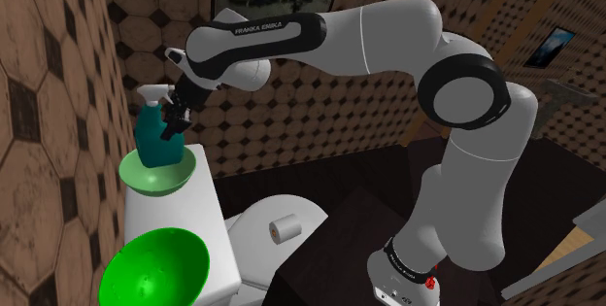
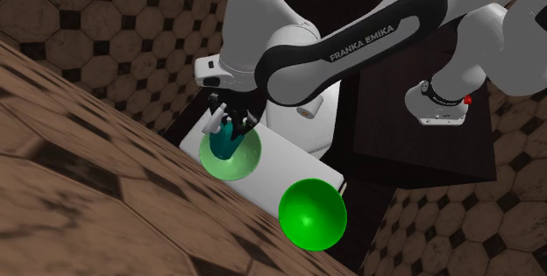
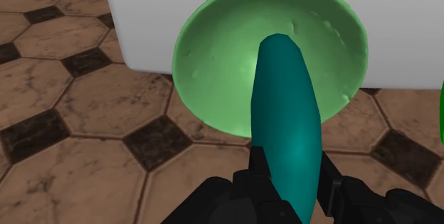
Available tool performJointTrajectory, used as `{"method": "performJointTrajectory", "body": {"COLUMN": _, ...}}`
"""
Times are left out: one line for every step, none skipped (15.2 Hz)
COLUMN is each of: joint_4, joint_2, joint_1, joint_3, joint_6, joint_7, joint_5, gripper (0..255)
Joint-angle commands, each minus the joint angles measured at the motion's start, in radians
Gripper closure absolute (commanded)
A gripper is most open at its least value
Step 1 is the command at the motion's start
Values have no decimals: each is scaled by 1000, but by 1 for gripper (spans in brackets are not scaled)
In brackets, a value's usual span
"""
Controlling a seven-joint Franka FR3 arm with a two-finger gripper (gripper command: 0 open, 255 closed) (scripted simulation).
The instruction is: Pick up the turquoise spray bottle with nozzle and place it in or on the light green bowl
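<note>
Claw (image 3: 290,190) clamped on the teal spray bottle (image 3: 284,109), 2 fingers (image 3: 257,181) pressing its sides, bottle base down inside the light green bowl (image 1: 160,174); cannot tell if it touches. Bowl sits on a white toilet tank (image 1: 212,219), with a brighter green bowl (image 1: 155,267) near it. Shoulder view adds a paper roll (image 1: 284,227) on the toilet lid; wrist view shows brown tiles (image 3: 85,116) past the bowl's rim.

Shoulder view: beside and slightly behind stand (image 1: 335,246), looking down and leftward over white tank top (image 1: 206,207). Second exterior view: high on the opposite side, facing back toward arm (image 2: 351,42), noticeably rolled. Wrist view: close, along gripper (image 3: 292,169) into light green bowl (image 3: 213,59). Shared by all three: that bowl and turquoise spray bottle (image 3: 284,102).
</note>
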Motion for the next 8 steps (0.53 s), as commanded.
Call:
{"method": "performJointTrajectory", "body": {"joint_4": -1, "joint_2": 0, "joint_1": 0, "joint_3": 0, "joint_6": 2, "joint_7": -1, "joint_5": 1, "gripper": 255}}
{"method": "performJointTrajectory", "body": {"joint_4": -1, "joint_2": 0, "joint_1": 0, "joint_3": 0, "joint_6": 2, "joint_7": -1, "joint_5": 1, "gripper": 255}}
{"method": "performJointTrajectory", "body": {"joint_4": -1, "joint_2": 0, "joint_1": 0, "joint_3": 0, "joint_6": 2, "joint_7": -1, "joint_5": 1, "gripper": 255}}
{"method": "performJointTrajectory", "body": {"joint_4": -1, "joint_2": 0, "joint_1": 0, "joint_3": 0, "joint_6": 2, "joint_7": -1, "joint_5": 1, "gripper": 255}}
{"method": "performJointTrajectory", "body": {"joint_4": -1, "joint_2": 0, "joint_1": 0, "joint_3": 0, "joint_6": 2, "joint_7": -1, "joint_5": 1, "gripper": 255}}
{"method": "performJointTrajectory", "body": {"joint_4": -1, "joint_2": 0, "joint_1": 0, "joint_3": 0, "joint_6": 2, "joint_7": -1, "joint_5": 1, "gripper": 0}}
{"method": "performJointTrajectory", "body": {"joint_4": -1, "joint_2": 0, "joint_1": 0, "joint_3": 0, "joint_6": 2, "joint_7": -1, "joint_5": 1, "gripper": 0}}
{"method": "performJointTrajectory", "body": {"joint_4": -1, "joint_2": 0, "joint_1": 0, "joint_3": 0, "joint_6": 2, "joint_7": -1, "joint_5": 1, "gripper": 0}}
